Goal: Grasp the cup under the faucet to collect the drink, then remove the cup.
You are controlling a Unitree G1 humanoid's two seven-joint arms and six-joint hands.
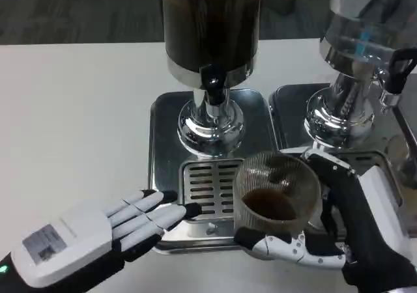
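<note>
**Cup held clear of the spout, over the front of the drip tray**

The ribbed, clear plastic cup (277, 192), holding a shallow pool of dark brown drink, stood roughly upright, with its mouth tipped slightly toward the camera, in the grip of the right hand (339, 231). That hand's black-and-white fingers (287, 249) wrapped the cup from below and from its right side, closed on the wall and base. The cup lay over the front right part of the polished steel drip tray (166, 124), overlapping the right edge of the slotted grille (207, 187). It sat forward and to the right of the black tap (212, 79) of the tall, dark-filled cylindrical drink dispenser (212, 26), and so was no longer directly beneath the spout. No stream of liquid could be seen falling from the tap.

The left hand (98, 231) hovered flat in the air near the tray's front left corner, its fingers spread and holding nothing, with the fingertips (171, 209) pointing toward the cup and just short of it. A second chrome-based dispenser (361, 78) stood on its own tray to the right.

The controlling relation was that the cup's vertical axis had to stay upright while it travelled away from the tap; the right hand already carried it, and the left, though near, was not needed. Judged from this layout, collection appeared finished and removal under way. The main risk was tilting the cup and spilling the drink, or clipping the tray's raised edge.
</note>
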